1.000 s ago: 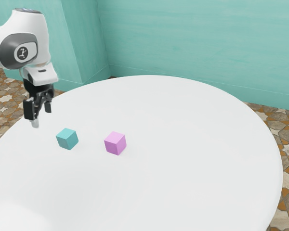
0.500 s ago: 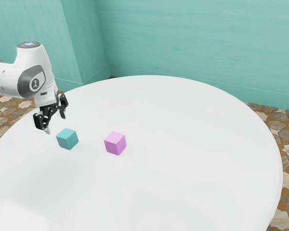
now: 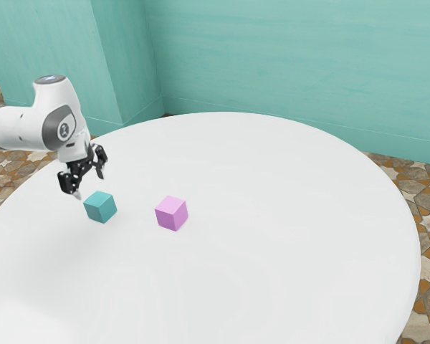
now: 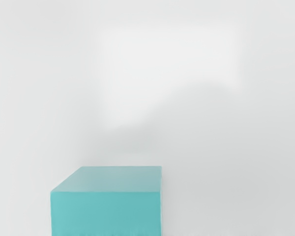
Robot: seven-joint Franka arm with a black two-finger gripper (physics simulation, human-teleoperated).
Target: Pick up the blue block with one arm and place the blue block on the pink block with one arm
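Toward the exterior view's left, on the round white table (image 3: 287, 236), the blue block (image 3: 100, 206) sits flat on its base. The pink block (image 3: 171, 213) rests near it on the exterior view's right, with a clear gap between them. My gripper (image 3: 84, 178) hovers just above the blue block and a little to its far left, tilted, fingers spread and holding nothing. I judge this to be the approach. The fingers are spread so they can straddle the cube, and the hand is low so the final drop is short. On the wrist view the blue block (image 4: 107, 201) lies close under my hand, squared to the camera, with bare table beyond it. Next I would centre over the block, come down around two opposite faces and close. The pink block's nearness makes for a short carry, but a careless swing could nudge it.
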